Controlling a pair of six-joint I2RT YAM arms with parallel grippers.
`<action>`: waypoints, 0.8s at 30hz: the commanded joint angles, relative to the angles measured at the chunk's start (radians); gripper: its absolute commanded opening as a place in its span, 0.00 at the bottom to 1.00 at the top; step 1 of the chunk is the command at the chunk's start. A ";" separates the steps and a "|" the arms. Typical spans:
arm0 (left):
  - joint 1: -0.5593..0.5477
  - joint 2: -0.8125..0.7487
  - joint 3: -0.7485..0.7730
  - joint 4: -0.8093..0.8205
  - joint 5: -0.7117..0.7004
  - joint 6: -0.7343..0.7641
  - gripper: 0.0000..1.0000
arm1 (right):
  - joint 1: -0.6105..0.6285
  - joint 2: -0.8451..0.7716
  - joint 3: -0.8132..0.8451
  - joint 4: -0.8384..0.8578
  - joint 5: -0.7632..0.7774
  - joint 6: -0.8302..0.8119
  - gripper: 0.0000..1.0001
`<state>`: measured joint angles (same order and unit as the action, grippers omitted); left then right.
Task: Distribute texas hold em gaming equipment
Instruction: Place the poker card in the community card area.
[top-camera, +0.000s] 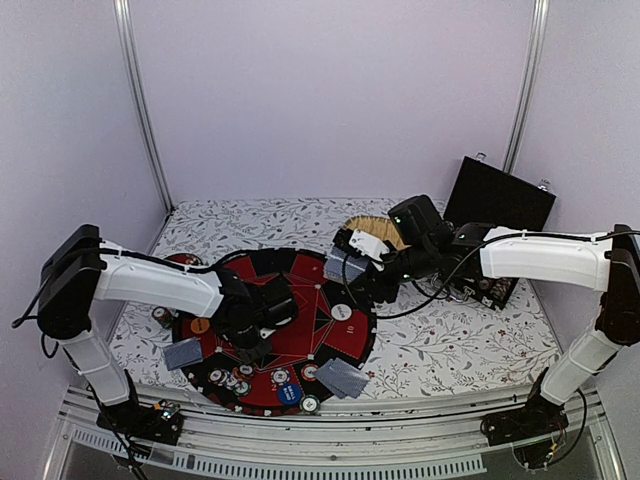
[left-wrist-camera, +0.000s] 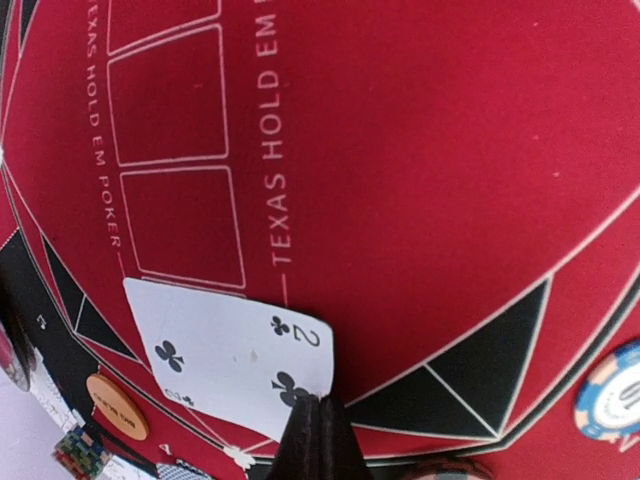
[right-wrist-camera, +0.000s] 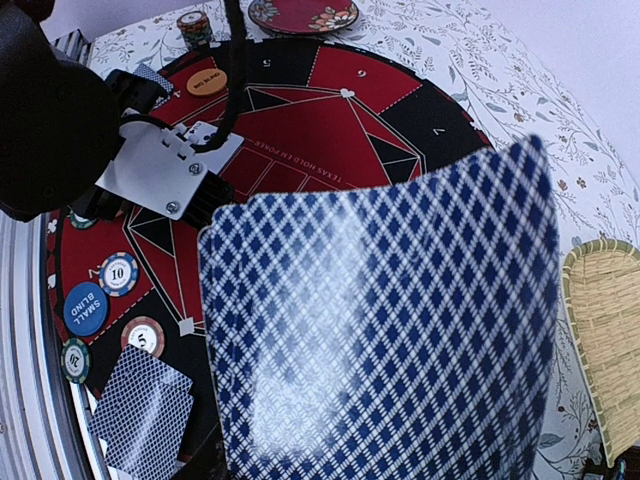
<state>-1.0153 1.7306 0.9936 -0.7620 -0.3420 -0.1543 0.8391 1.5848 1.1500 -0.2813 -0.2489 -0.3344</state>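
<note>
Dealing cards onto the poker mat (top-camera: 310, 290): left gripper (left-wrist-camera: 318, 405) clamps a face-up 2 of clubs (left-wrist-camera: 225, 345) beside the printed boxes (left-wrist-camera: 185, 225); next, I'd square it into a box and release. Right gripper (top-camera: 350, 272) grips a blue-backed deck (right-wrist-camera: 380, 330) over the mat's far edge, the deck hiding its fingers. Chips (right-wrist-camera: 118, 273) along the rim are partly cut off.
</note>
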 joint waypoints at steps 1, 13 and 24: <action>0.004 0.015 0.068 -0.090 0.050 -0.053 0.00 | -0.003 -0.039 -0.003 0.001 -0.010 -0.008 0.43; 0.005 0.088 0.174 -0.255 0.036 -0.144 0.00 | -0.003 -0.052 0.001 -0.007 -0.006 -0.014 0.43; 0.018 0.101 0.178 -0.250 -0.006 -0.140 0.00 | -0.002 -0.061 -0.006 -0.011 -0.009 -0.017 0.44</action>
<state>-1.0065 1.8259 1.1568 -1.0069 -0.3248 -0.2951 0.8391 1.5600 1.1500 -0.2886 -0.2489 -0.3412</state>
